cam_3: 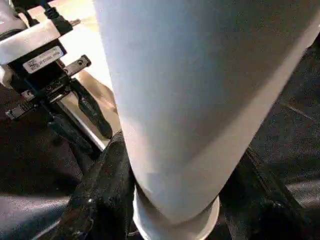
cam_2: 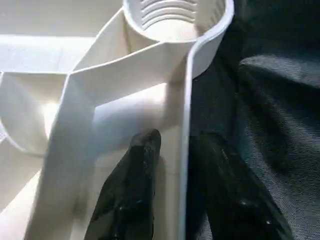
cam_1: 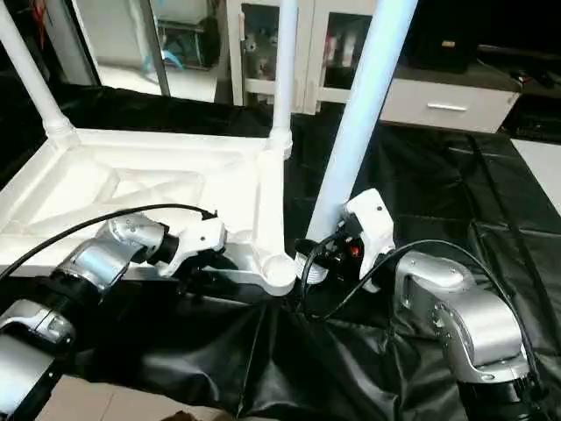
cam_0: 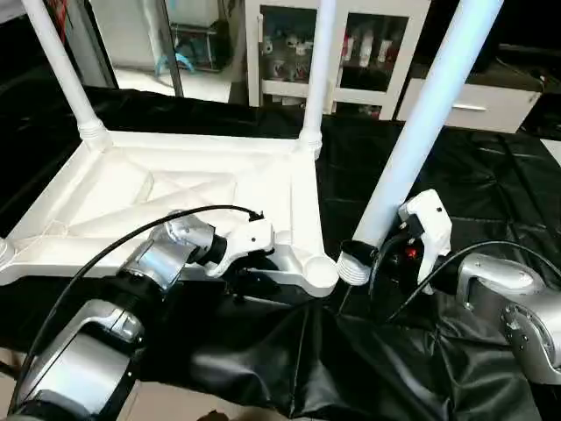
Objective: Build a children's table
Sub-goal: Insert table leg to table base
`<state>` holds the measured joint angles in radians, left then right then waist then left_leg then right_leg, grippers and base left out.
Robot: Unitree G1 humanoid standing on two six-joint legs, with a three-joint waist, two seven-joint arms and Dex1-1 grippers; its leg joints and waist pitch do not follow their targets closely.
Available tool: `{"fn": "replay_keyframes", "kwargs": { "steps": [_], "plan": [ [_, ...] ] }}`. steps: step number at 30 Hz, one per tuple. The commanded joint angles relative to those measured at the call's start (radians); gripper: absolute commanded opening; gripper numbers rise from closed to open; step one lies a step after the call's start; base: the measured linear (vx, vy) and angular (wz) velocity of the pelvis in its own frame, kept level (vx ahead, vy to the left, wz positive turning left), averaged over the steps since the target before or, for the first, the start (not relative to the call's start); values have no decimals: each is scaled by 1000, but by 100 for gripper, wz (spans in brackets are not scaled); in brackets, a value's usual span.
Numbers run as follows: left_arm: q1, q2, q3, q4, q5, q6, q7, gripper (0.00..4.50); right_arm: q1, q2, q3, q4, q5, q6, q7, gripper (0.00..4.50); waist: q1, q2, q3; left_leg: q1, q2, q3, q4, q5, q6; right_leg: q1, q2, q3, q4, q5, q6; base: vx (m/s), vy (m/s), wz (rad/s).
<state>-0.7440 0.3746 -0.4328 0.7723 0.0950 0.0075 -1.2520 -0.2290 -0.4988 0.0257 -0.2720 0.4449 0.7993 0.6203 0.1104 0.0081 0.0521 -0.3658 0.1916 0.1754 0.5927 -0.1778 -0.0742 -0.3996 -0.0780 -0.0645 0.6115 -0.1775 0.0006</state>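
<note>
So far, two legs are seen seated in the top [cam_0: 175, 189], which lies ribbed side up on the black cloth [cam_0: 491, 193]: one leg [cam_0: 57, 61] stands in the far left socket, another [cam_0: 317, 70] in the far right socket. At the near left corner of the top only a rounded edge is visible, so whether a leg stands there cannot be told. The near right socket [cam_2: 175, 20] is empty, its inner thread exposed. A further leg [cam_0: 421, 132] is held just beside that socket, tilted, its ribbed end in the air at about the socket's height and not yet entered. It is clasped near its base by the right gripper [cam_3: 175, 200], a finger on each side. The top's near rim is straddled by the left gripper [cam_2: 185, 200], one finger [cam_2: 132, 190] inside the rim and one outside, apparently steadying it. Lifting this leg over the socket and screwing it in is judged to remain.
</note>
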Motion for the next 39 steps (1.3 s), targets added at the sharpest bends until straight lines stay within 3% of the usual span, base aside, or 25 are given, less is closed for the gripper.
{"fn": "replay_keyframes", "kwargs": {
  "steps": [1,10,13,19,20,21,22,23,24,25,28,32,36,37,39],
  "plan": [
    [-7,-7,-2,46,25,-7,28,107,-16,-7,-15,-8,13,4,6,189,1,-5,-62,15,36,-13,-76,-260,-18,45,-72,49,-83,-283,-181,0,0,0],
    [-14,1,-26,89,69,-41,39,27,-28,-10,-9,-2,13,3,14,189,3,-10,-57,15,36,-17,-81,-291,-19,43,-77,47,-96,-404,-138,0,0,0],
    [-16,2,-26,110,83,-42,69,5,-39,0,-2,16,5,-8,11,189,2,-7,-57,17,36,-18,-81,-300,-20,39,-77,47,-100,-431,-131,0,0,0],
    [43,-5,20,25,46,94,79,0,-63,52,-24,18,10,-3,-46,189,-7,0,-58,17,38,-22,-84,-311,-34,39,-76,47,-93,-391,-152,0,0,0],
    [96,-5,38,-110,22,232,83,0,-71,70,-39,37,13,-3,-63,189,-12,-32,-60,12,42,-19,-86,-291,-27,46,-76,47,-86,-357,-160,0,0,0],
    [118,-2,43,-173,17,287,88,0,-76,78,-42,51,10,-1,-73,189,-10,-28,-62,10,43,-21,-85,-264,-26,48,-80,47,-73,-326,-172,0,0,0],
    [131,1,45,-211,14,319,91,0,-79,84,-43,60,7,0,-79,189,-17,-16,-58,6,40,-19,-85,-252,-15,43,-77,47,-79,-330,-177,0,0,0],
    [148,5,48,-257,10,342,92,0,-87,89,-34,68,3,1,-80,189,-19,-26,-62,11,39,-14,-80,-237,-10,42,-74,47,-80,-308,-182,0,0,0],
    [148,5,48,-257,10,342,92,0,-87,89,-34,68,3,1,-80,189,-20,-24,-63,7,37,-15,-79,-220,-7,47,-75,47,-74,-285,-186,0,0,0],
    [179,8,44,-316,1,342,86,0,-102,94,-8,80,2,4,-60,189,-19,-37,-61,7,35,-9,-78,-209,6,43,-72,47,-80,-284,-182,0,0,0],
    [201,5,37,-340,-3,302,77,0,-120,93,22,106,-3,0,-32,189,-13,-32,-61,8,34,-8,-76,-184,21,43,-73,48,-79,-292,-171,0,0,0],
    [230,2,46,-412,-6,371,93,0,-152,84,66,147,-20,-9,7,189,-15,-25,-63,8,36,-8,-77,-168,15,44,-70,49,-73,-239,-182,0,0,0],
    [239,3,39,-434,-5,387,98,0,-166,77,76,162,-18,-12,31,189,-13,-30,-65,7,35,-7,-75,-147,23,47,-70,49,-67,-196,-197,0,0,0],
    [241,-1,39,-433,-3,387,104,0,-173,73,82,173,-19,-16,45,189,-15,-44,-64,5,34,-4,-74,-144,29,47,-68,48,-69,-200,-195,0,0,0],
    [242,-1,38,-429,5,382,111,0,-196,51,120,198,-34,-12,81,189,-12,-37,-61,6,35,-6,-75,-150,30,46,-71,47,-71,-243,-184,0,0,0]
  ]
}}
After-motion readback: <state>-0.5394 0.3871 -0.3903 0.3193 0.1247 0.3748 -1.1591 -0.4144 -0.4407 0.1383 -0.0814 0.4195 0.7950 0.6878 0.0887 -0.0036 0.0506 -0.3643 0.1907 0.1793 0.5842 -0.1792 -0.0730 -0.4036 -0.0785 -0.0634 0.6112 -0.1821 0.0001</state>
